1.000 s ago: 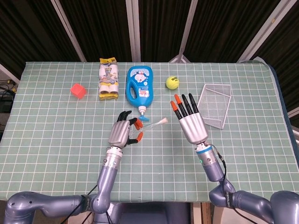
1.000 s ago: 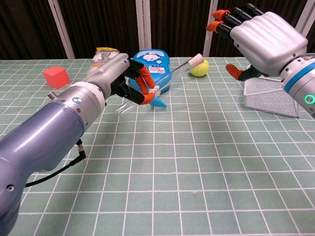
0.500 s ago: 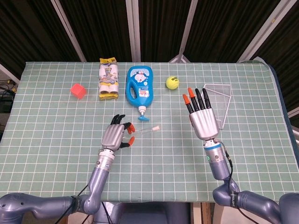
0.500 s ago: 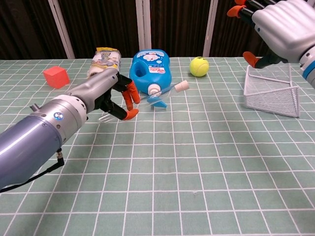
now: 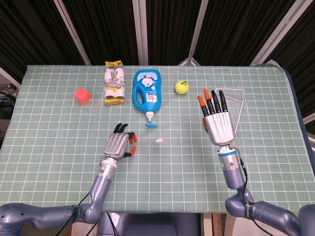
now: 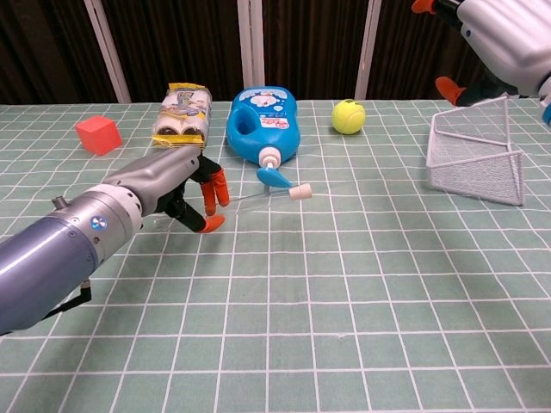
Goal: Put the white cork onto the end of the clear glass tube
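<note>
Two robot hands show over a table (image 5: 59, 162) covered in a green gridded mat. The clear glass tube (image 6: 255, 197) is very hard to make out: in the chest view it reads as a faint line held in the left hand's fingers above the mat, and in the head view it nearly vanishes. The white cork (image 6: 300, 192) sits at its right end, at about 3 o'clock from the left hand (image 5: 118, 144); whether it is fully seated on the tube cannot be told. The left hand hangs low over the mat with its orange-tipped fingers (image 6: 210, 194) curled downward. They hold the tube's near end, though the glass fades there.

The right hand (image 5: 218, 125) is raised at about 3 o'clock from the cork, well apart from it, its fingers straight, lightly spread and empty. In the chest view it is cut off at the top right corner.

Along the far side, from 10 to 2 o'clock of the cork, lie a red cube (image 5: 82, 95), a yellow packet (image 5: 113, 83), a blue bottle (image 5: 147, 90) lying flat with its nozzle toward the cork, a tennis ball (image 5: 181, 87) and a wire basket (image 6: 475, 162), partly hidden behind the right hand in the head view.
</note>
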You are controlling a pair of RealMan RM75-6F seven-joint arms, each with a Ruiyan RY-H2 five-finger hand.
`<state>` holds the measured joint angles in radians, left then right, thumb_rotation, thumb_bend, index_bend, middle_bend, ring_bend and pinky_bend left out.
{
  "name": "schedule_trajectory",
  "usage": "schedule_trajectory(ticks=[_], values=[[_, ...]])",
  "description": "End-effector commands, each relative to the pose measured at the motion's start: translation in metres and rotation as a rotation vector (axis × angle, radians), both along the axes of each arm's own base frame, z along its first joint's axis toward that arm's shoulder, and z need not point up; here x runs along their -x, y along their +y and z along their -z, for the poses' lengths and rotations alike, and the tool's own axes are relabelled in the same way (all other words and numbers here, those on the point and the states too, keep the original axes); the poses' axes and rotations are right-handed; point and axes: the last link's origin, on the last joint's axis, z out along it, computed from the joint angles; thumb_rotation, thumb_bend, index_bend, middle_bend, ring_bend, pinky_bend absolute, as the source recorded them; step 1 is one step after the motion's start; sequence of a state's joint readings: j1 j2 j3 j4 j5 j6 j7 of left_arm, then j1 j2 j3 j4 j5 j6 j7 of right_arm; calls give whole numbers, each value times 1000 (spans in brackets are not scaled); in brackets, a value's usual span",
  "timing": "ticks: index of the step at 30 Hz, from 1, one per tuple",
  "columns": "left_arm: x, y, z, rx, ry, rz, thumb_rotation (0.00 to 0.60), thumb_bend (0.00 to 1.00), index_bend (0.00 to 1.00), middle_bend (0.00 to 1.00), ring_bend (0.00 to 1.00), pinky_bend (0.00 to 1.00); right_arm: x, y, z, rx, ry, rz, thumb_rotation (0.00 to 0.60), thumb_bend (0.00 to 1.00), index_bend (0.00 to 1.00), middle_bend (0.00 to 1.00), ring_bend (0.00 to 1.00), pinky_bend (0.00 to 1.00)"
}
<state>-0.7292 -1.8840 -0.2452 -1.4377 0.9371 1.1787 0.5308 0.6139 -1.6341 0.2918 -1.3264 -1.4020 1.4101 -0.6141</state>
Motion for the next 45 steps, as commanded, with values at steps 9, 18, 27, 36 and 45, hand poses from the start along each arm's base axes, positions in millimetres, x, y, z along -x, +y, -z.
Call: schedule_trajectory(ticks=[9, 18, 27, 36, 45], values=[[2, 1, 5, 67, 125, 19, 600, 643, 551, 563, 102, 0, -1, 1, -1, -5, -16, 8, 600, 460, 129, 3, 0, 28], [3, 3, 6, 77, 210, 35, 600, 643, 552, 562, 102, 0, -1, 2, -2, -9, -26, 12, 600, 461, 129, 2, 0, 28], [2, 3, 4, 91, 267, 38, 600, 618, 530, 526, 102, 0, -1, 4, -1, -19, -36, 13, 600, 460, 130, 0, 0, 28], [4, 1, -1, 89, 310, 24, 600, 429, 451, 424, 94, 0, 1, 6, -4, -18, -47, 17, 600, 460, 129, 0, 0, 28], [5, 0, -11, 87, 337, -8, 600, 289, 283, 232, 28, 0, 6, 13, -8, -20, -57, 34, 600, 461, 129, 0, 0, 28]])
